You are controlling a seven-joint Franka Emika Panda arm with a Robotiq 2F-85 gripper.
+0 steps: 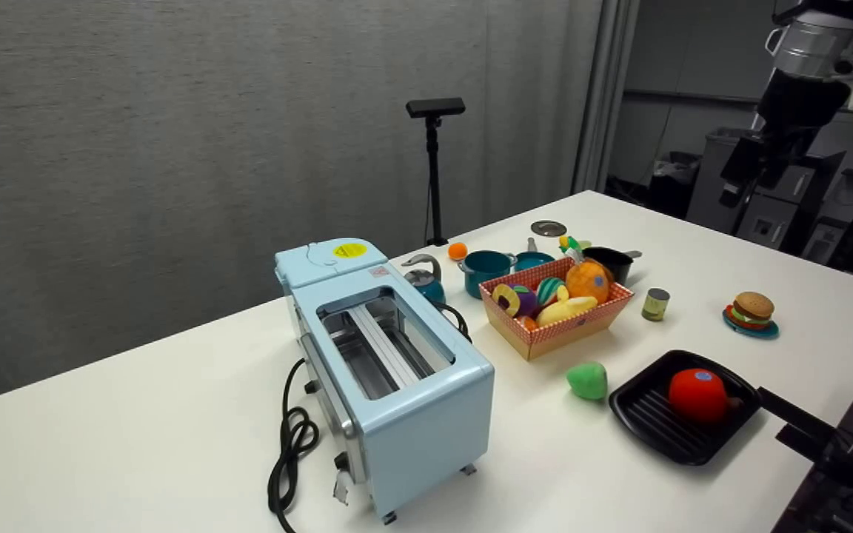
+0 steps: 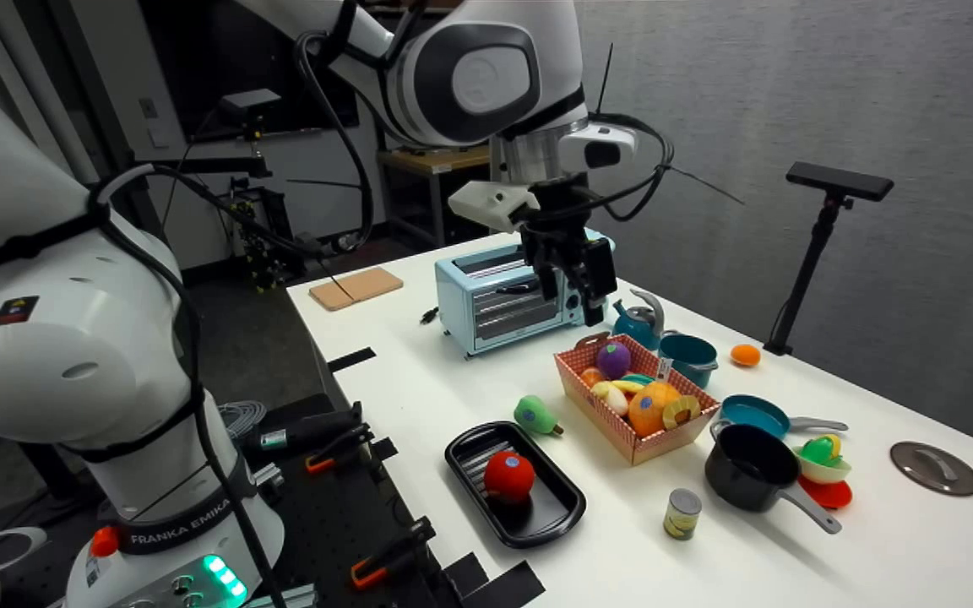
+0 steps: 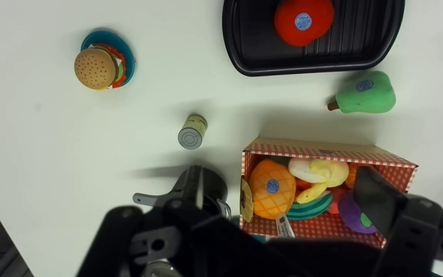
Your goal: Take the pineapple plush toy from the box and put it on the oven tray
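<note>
Pineapple (image 3: 273,202), an orange plush with a criss-cross pattern, lies in the box (image 3: 310,148), at the end beside the black pan (image 2: 751,469). It should be light, soft, not slippery and hard to damage; the best hold looks to be across its round middle, though a banana (image 1: 563,311) crowds one side and a slice (image 3: 247,201) the other. Its round blue sticker (image 3: 272,186) and the white tag (image 3: 284,226) beside it carry print too small to read. The gripper (image 2: 572,308) hangs above the counter (image 1: 175,429), fingers (image 3: 373,192) well apart, holding nothing. The box sits inward from the counter's edge by the robot (image 2: 98,355); the tray (image 2: 554,507), with a red toy (image 2: 509,477) in it, lies close to that edge. Toward the opposite edge, along the curtain (image 1: 212,185), the oven (image 1: 426,422) wears an unreadable yellow label (image 1: 350,250). Off the counter, the arm's base (image 2: 174,498) reads "FRANKA EMIKA".
</note>
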